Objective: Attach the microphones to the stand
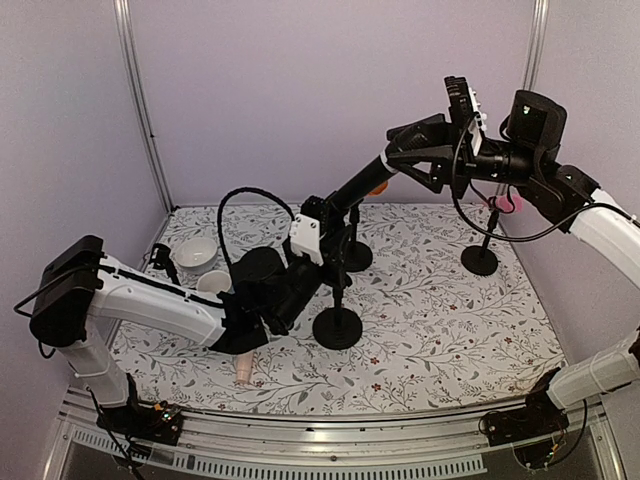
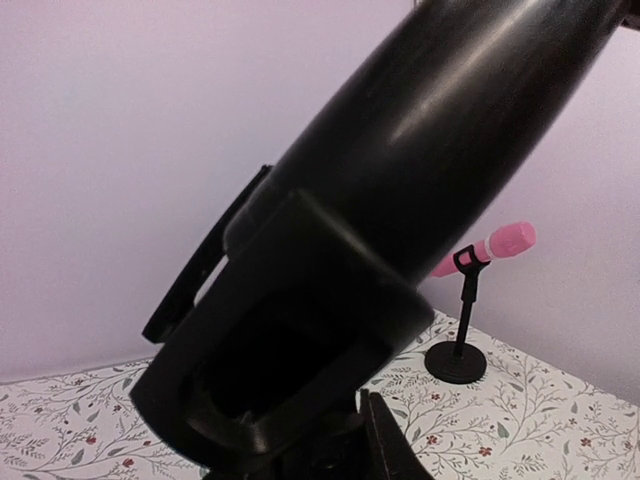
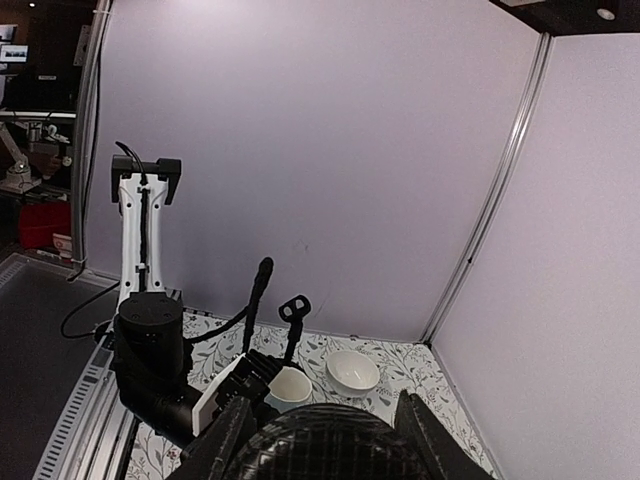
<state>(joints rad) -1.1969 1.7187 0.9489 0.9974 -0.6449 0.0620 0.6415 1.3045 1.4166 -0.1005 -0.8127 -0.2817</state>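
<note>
Right jaws clamp the mesh head of the black mic (image 1: pixel 362 183), which slants up above the centre stand (image 1: pixel 337 328). Left jaws are at its lower end; how far open, I cannot tell. Pink mic (image 2: pixel 495 245) sits clipped at right; beige mic (image 1: pixel 243 368) lies on the desk (image 1: pixel 430 330), lower left

Open table (image 1: pixel 440 340) lies near and right, between the centre stand (image 1: pixel 337 326) and the right wall. The left arm (image 1: pixel 160 300) sprawls across the left half. The black microphone (image 1: pixel 355 190) slants up over the middle. A second stand (image 1: pixel 356 256) sits just behind the centre one. The far-right stand (image 1: pixel 481 259) carries the pink microphone (image 1: pixel 510 203), and two bowls (image 1: pixel 195 252) crowd the far-left corner.
</note>
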